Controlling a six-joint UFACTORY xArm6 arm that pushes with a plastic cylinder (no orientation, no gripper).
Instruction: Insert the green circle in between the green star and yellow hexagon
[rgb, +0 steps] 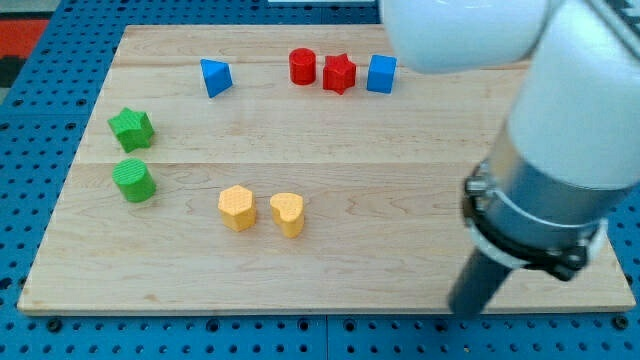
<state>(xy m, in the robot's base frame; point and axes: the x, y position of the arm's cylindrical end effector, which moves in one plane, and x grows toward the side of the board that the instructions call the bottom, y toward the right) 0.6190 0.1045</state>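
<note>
Since this arm carries no claw, only a dark rod, nothing is grasped or released; my tip (467, 310) is moving fast at the surface's (400, 180) lower right, well apart from every block. Outward to the view's left lie the yellow heart (288, 214) and, just beside it, the yellow hexagon (237, 208). Further left stands the green circle (134, 180), directly below the green star (131, 128), near the left edge. The circle lies off the star-to-hexagon line, on its left side; judged from this, a short push rightward would seat it. Open room is ample mid-surface. The blue triangle (215, 77), red cylinder (302, 67), red star (339, 73) and blue cube (381, 74) sit along the top, clear of the work.
</note>
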